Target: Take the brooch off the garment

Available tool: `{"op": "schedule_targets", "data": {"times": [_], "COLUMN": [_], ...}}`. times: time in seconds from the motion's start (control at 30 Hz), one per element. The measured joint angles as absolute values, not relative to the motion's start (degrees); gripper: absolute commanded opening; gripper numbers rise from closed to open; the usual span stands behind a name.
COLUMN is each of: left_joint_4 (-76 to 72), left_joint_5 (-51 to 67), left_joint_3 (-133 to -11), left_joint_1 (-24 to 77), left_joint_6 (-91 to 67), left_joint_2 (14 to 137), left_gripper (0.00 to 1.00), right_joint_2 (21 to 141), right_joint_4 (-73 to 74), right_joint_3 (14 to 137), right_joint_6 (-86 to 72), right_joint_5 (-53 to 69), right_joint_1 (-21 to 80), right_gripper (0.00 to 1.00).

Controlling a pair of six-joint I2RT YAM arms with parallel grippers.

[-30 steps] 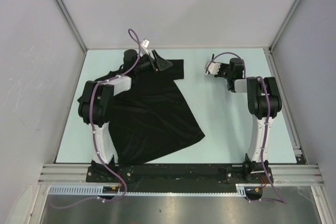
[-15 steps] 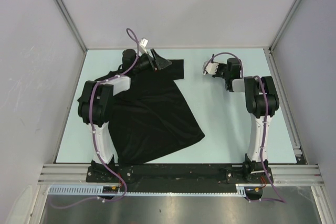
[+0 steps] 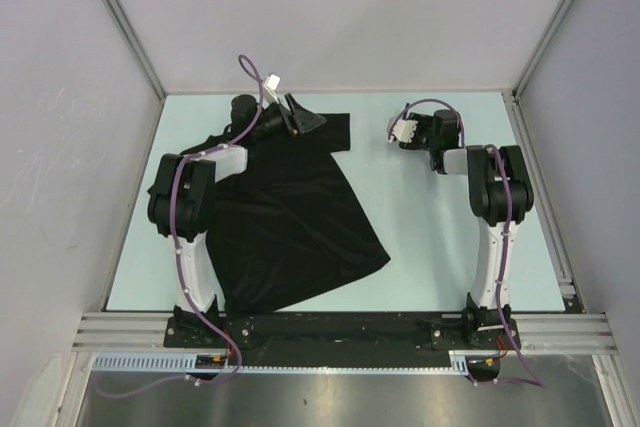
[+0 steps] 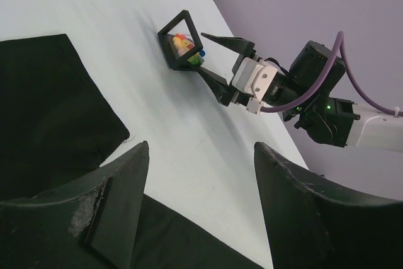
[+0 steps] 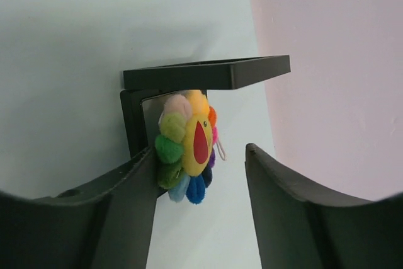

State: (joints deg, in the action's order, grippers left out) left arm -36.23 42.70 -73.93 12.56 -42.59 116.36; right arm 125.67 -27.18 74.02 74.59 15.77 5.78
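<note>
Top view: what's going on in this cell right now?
The brooch is off the garment. It sits against a small black square frame standing on the table, well clear of the shirt. The right end effector is around it with its fingers open, one finger beside the petals, not clamped. The left end effector hangs open over the garment's far edge.

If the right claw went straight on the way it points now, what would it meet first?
Probably the brooch, just ahead between the right claw's fingers, with the black frame directly behind; depth is unclear.
</note>
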Motion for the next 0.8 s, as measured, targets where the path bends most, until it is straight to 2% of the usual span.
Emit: {"op": "schedule_targets", "data": {"times": [0.17,0.2,0.47,0.53,0.57,0.8], "left_joint_4": [-37.3,-37.7,-39.5,-39.9,-40.0,-42.0], "left_joint_5": [43.0,43.2,43.9,44.0,44.1,44.6], "left_joint_3": [-73.8,-73.8,-73.1,-73.1,-73.1,-72.9], "left_joint_1": [12.3,12.3,11.9,11.8,11.7,11.6], "left_joint_6": [-43.5,-43.6,-45.1,-45.3,-45.6,-47.1], "left_joint_2": [116.4,116.4,116.5,116.7,116.7,117.1], "left_gripper": [0.72,0.72,0.72,0.72,0.72,0.73], "right_joint_2": [124.5,124.2,122.8,122.5,122.3,120.4], "right_joint_4": [-25.6,-25.3,-23.7,-23.3,-23.0,-22.6], "right_joint_3": [74.0,74.0,74.0,74.0,74.0,73.3], "right_joint_6": [73.6,73.4,71.3,70.7,70.2,66.5], "right_joint_5": [16.6,16.8,18.5,18.8,19.0,19.9], "right_joint_1": [5.7,5.6,5.0,4.9,4.8,4.1], "right_gripper": [0.74,0.82,0.88,0.92,0.99,0.99]}}
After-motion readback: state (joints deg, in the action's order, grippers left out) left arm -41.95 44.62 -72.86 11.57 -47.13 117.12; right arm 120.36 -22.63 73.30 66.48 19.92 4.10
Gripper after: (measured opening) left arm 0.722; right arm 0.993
